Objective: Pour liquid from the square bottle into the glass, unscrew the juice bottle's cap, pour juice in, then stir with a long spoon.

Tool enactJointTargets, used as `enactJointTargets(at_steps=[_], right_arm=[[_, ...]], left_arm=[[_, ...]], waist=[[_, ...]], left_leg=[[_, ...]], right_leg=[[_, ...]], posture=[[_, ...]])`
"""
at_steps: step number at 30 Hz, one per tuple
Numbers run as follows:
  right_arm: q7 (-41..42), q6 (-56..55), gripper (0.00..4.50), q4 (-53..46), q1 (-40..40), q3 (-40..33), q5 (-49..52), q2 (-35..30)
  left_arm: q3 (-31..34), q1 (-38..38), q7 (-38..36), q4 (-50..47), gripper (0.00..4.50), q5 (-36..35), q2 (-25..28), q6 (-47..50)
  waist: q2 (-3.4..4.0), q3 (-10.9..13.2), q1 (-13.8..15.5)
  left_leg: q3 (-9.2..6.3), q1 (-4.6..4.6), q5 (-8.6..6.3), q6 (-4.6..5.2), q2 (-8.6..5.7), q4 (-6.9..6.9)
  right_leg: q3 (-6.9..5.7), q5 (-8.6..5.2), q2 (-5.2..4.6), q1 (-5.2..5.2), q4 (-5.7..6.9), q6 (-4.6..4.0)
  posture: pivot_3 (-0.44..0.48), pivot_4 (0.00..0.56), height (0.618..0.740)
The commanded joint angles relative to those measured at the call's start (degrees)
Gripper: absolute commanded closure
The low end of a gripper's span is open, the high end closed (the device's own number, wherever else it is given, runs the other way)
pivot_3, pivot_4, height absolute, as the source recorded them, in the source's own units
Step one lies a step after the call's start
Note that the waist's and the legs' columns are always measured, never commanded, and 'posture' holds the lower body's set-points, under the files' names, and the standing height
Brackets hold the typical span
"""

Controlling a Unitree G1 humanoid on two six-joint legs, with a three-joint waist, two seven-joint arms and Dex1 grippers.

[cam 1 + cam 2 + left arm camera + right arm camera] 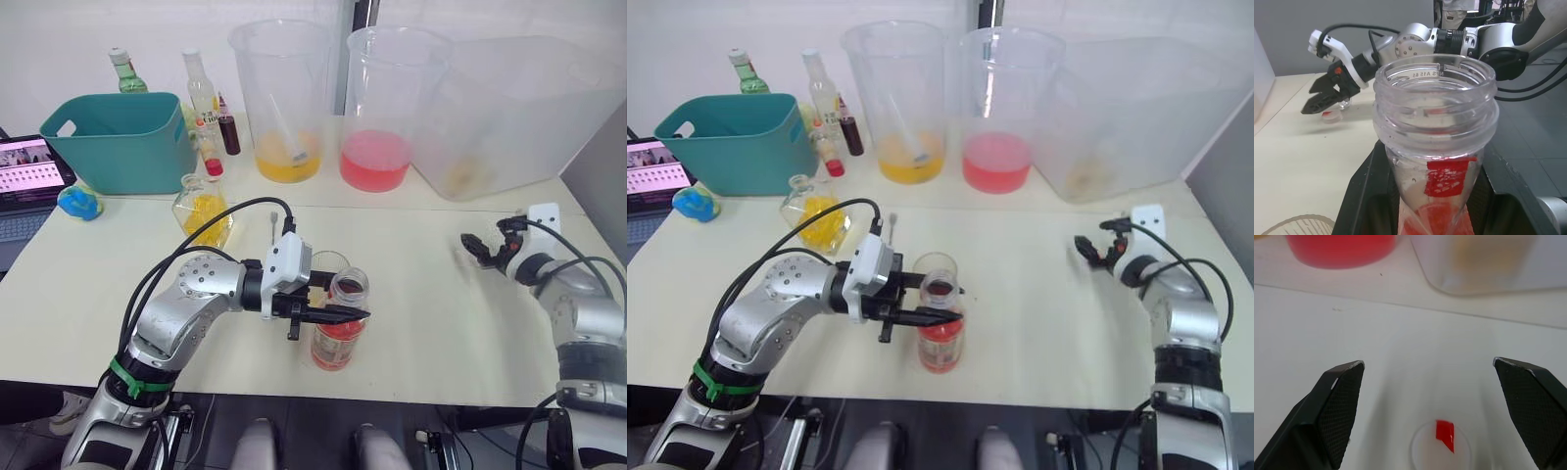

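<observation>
My left gripper [343, 311] is shut on the juice bottle [335, 348], which stands upright near the table's front edge with its neck [1435, 98] uncapped and pink-red liquid low inside. Right behind the juice bottle stands the glass [328, 266]. The square bottle [203, 211], holding yellow liquid, sits further back to the left. At the right, my right gripper [1427, 364] is open just above the juice bottle's cap [1442, 450], which lies on the table. A thin silver end, likely the long spoon [892, 225], pokes out behind my left arm.
Along the back stand a teal basket [122, 137], a beaker of yellow liquid [284, 98], a beaker of pink liquid [382, 108] and a large clear tub [519, 108]. Several small bottles [201, 93] stand beside the basket. A laptop [29, 176] sits far left.
</observation>
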Motion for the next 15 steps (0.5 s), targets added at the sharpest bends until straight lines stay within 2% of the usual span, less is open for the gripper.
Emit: enactJointTargets(at_steps=[1, 5, 8, 11, 15], right_arm=[[2.5, 4.0, 0.02, -7.8, -4.2, -4.9, 4.7, -5.3], [6.4, 8.2, 0.02, -11.2, -5.7, -7.8, 9.1, -10.6], [18.1, 8.5, 0.02, -19.1, 0.8, -7.5, 12.5, -16.6], [21.7, 10.6, 0.02, -23.6, 4.6, -8.2, 15.3, -19.0], [30.2, 15.1, 0.02, -33.7, 9.7, -11.0, 24.8, -21.2]], left_arm=[[-0.9, 1.3, -0.4, 2.0, 3.23, 2.1, 1.5, 0.3], [-0.5, 2.1, -0.7, 2.0, 3.23, 1.7, 2.0, 0.1], [0.2, 2.7, -0.7, 1.8, 3.23, 1.3, 2.8, 0.3], [0.5, 3.1, -0.7, 1.6, 3.23, 1.3, 3.5, 0.3], [3.8, 3.7, 1.3, -1.6, 3.23, -2.9, 5.1, 5.0]], waist=[[0.05, 0.0, 0.0], [0.11, 0.0, 0.2], [0.08, 0.0, 0.2], [0.08, 0.0, -0.4], [0.18, 0.0, -0.9]], left_leg=[[0.00, 0.01, 0.00, 0.00, 0.00, 0.00], [-0.01, 0.00, 0.00, 0.00, 0.01, -0.01], [-0.02, 0.02, -0.01, 0.01, 0.03, -0.05], [-0.02, 0.06, -0.02, 0.03, 0.04, -0.05], [0.00, 0.13, -0.02, 0.03, 0.07, -0.06]], right_leg=[[0.00, 0.00, 0.00, 0.00, 0.00, 0.00], [-0.02, 0.00, 0.00, 0.00, -0.01, 0.00], [-0.03, 0.00, 0.02, 0.04, -0.07, 0.00], [-0.02, 0.00, 0.02, 0.08, -0.08, 0.00], [0.07, -0.01, 0.08, 0.07, -0.04, 0.01]], posture=[[0.000, 0.150, 0.728], [0.000, 0.150, 0.728], [0.000, 0.150, 0.728], [0.000, 0.150, 0.728], [0.000, 0.150, 0.728]])
